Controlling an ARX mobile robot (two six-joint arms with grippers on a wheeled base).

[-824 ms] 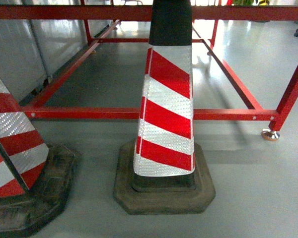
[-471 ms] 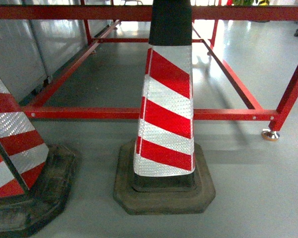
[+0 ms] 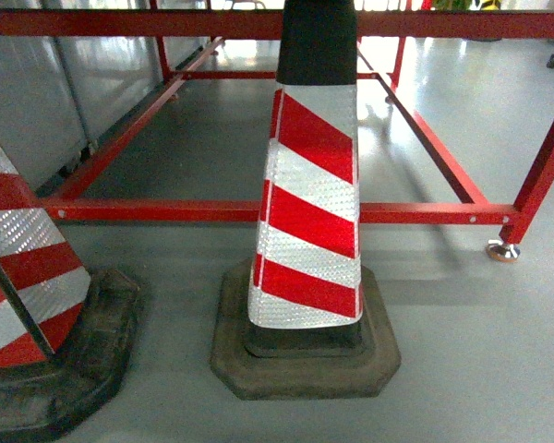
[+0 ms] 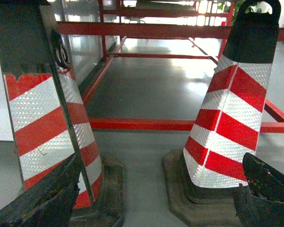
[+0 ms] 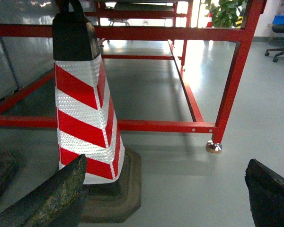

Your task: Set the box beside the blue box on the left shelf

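Neither the box, the blue box nor the left shelf is in view. My left gripper [image 4: 156,201] is open, its dark worn fingers [image 4: 47,196] wide apart low over the grey floor, with nothing between them. It hangs between two red-and-white striped cones [image 4: 229,118]. My right gripper [image 5: 165,196] is open too and holds nothing, with one cone [image 5: 85,113] just to its left. Neither gripper shows in the head view.
A striped cone [image 3: 309,212] on a dark rubber base stands straight ahead, and a second cone [image 3: 23,277] is at the left. Behind them runs a red tubular frame [image 3: 166,211] with a footed leg [image 3: 503,249]. An office chair [image 5: 281,40] is far to the right.
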